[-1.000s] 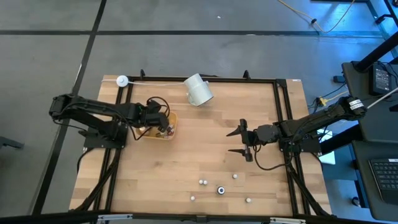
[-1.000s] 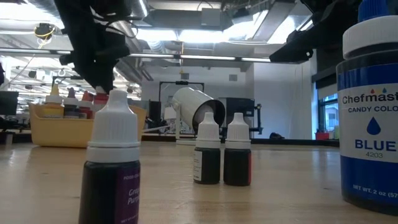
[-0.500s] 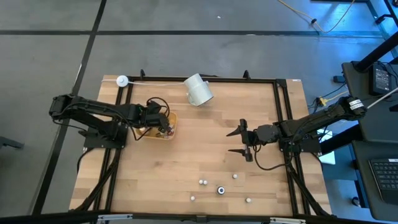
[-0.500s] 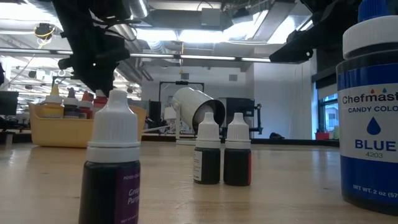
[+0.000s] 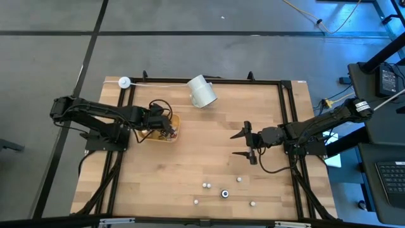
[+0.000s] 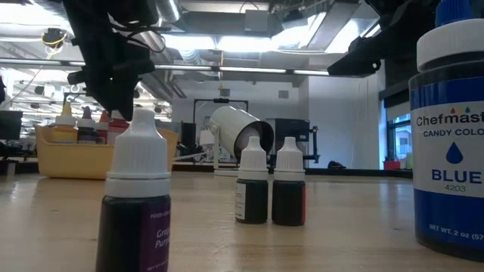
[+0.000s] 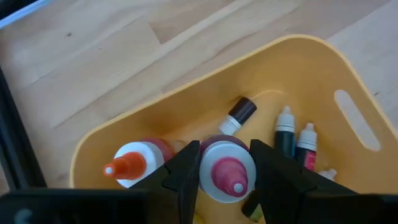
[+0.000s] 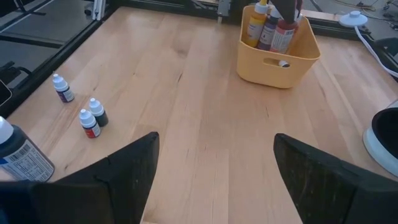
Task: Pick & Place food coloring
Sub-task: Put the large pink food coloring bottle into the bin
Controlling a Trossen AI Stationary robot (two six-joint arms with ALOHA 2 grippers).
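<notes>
My left fingers (image 7: pixel 227 177) still pinch a red-capped bottle (image 7: pixel 227 174) inside the yellow bin (image 7: pixel 348 87); they have moved down slightly. I think it goes down next. My right fingers (image 5: pixel 245 144) wait spread over the surface (image 5: pixel 209 152).

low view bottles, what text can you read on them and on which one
"Chefmast", "CANDY COLO", "BLUE", "4203", "NET WT. 2 oz (57": blue bottle, cut off at the picture's edge.
"Purp", under a cut-off line starting "Gr": purple bottle; the small print above is too blurred.
Pair of small bottles: labels unreadable.
</notes>
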